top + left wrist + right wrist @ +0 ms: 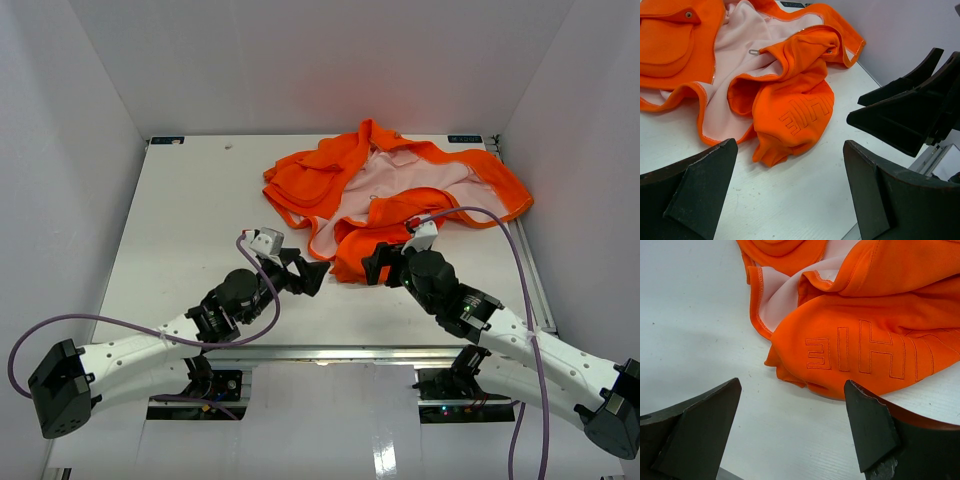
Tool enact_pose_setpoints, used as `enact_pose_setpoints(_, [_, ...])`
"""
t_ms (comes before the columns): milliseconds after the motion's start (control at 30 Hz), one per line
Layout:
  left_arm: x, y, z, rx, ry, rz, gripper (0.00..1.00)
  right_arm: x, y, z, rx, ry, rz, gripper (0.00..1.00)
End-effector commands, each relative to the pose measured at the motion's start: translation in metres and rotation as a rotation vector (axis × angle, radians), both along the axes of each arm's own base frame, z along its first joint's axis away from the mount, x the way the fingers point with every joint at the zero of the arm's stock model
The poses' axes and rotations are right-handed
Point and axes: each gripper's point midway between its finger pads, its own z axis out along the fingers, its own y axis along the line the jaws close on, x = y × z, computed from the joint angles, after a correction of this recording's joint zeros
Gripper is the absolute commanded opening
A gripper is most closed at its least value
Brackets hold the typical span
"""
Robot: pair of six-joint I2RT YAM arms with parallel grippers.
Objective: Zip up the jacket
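Note:
The orange jacket (pixel 400 190) lies crumpled and unzipped at the back right of the white table (pixel 190 220), its pale pink lining (pixel 400 180) facing up. A folded orange part with stitched letters (pixel 860 352) is the piece nearest both grippers. My left gripper (pixel 315 275) is open over bare table just left of that fold. My right gripper (pixel 372 265) is open at the fold's near edge, facing the left one. In the left wrist view the jacket (pixel 790 100) lies beyond my open fingers (pixel 705 185), and a small zipper pull (pixel 754 51) rests on the lining. Nothing is held.
White walls close in the table on three sides. A metal rail (pixel 340 352) runs along the near edge, and another rail (pixel 535 285) runs down the right side. The right gripper's black fingers (pixel 900 115) show at the right of the left wrist view.

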Motion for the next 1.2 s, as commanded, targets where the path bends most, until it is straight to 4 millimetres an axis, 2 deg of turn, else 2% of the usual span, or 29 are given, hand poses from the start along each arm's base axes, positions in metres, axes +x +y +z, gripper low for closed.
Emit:
enact_pose_setpoints(0, [0.005, 0.003, -0.003, 0.009, -0.016, 0.037, 0.97, 0.006, 0.0, 0.018, 0.074, -0.018, -0.059, 0.9])
enact_pose_setpoints(133, [0.014, 0.014, -0.007, 0.025, -0.014, 0.115, 0.97, 0.006, 0.012, 0.038, 0.17, 0.003, -0.049, 0.91])
enact_pose_setpoints(200, [0.015, 0.019, -0.007, 0.013, -0.011, 0.138, 0.96, 0.012, 0.014, 0.048, 0.185, -0.004, -0.078, 0.92])
enact_pose_setpoints(300, [0.018, 0.031, -0.008, -0.001, -0.009, 0.198, 0.96, 0.027, 0.016, 0.053, 0.174, -0.006, -0.141, 0.92])
enact_pose_setpoints(400, [0.02, 0.038, -0.006, -0.016, -0.008, 0.232, 0.96, 0.048, 0.017, 0.045, 0.154, 0.014, -0.247, 0.93])
enact_pose_setpoints(500, [0.022, 0.045, -0.006, -0.021, -0.006, 0.269, 0.96, 0.075, 0.015, 0.027, 0.116, 0.054, -0.339, 0.96])
enact_pose_setpoints(567, [0.022, 0.048, -0.005, -0.029, -0.004, 0.28, 0.96, 0.095, 0.01, 0.006, 0.089, 0.101, -0.393, 0.98])
enact_pose_setpoints(667, [0.021, 0.049, -0.003, -0.039, -0.007, 0.28, 0.96, 0.12, 0.001, -0.025, 0.053, 0.177, -0.435, 0.85])
enact_pose_setpoints(767, [0.021, 0.049, -0.003, -0.041, -0.006, 0.282, 0.96, 0.137, -0.01, -0.054, 0.005, 0.225, -0.464, 0.77])
enact_pose_setpoints(933, [0.021, 0.046, -0.004, -0.032, -0.001, 0.274, 0.96, 0.158, -0.001, -0.072, -0.018, 0.206, -0.404, 0.63])
enact_pose_setpoints(1033, [0.022, 0.046, -0.008, -0.019, 0.001, 0.277, 0.96, 0.174, 0.0, -0.063, -0.046, 0.167, -0.394, 0.52])
enact_pose_setpoints(1100, [0.024, 0.045, -0.009, -0.009, 0.0, 0.279, 0.96, 0.184, -0.002, -0.047, -0.068, 0.117, -0.39, 0.36])
enact_pose_setpoints(1167, [0.023, 0.043, -0.01, -0.004, -0.006, 0.269, 0.96, 0.194, -0.006, -0.023, -0.092, 0.05, -0.391, 0.14])
